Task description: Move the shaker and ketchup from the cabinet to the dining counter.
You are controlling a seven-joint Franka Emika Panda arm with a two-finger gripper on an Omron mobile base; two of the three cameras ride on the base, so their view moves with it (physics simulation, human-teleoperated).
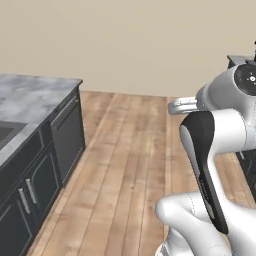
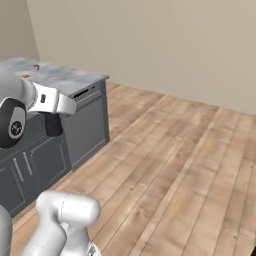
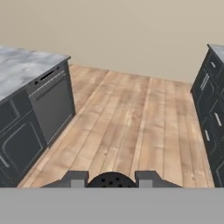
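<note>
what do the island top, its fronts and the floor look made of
Island top: looks like polished marble, white with grey veining.
Fronts: dark grey panels, probably painted wood, matte, with slim metal-looking handles.
Floor: wood planks, going by the grain and seams, with a light satin look.

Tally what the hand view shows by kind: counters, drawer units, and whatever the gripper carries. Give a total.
Marble-topped counters: 1, the dining counter, on the left
Dark drawer units: 1, the drawer unit, on the right
Shakers: 1, the shaker, black dotted cap between the tips of the gripper
Total: 3
</note>
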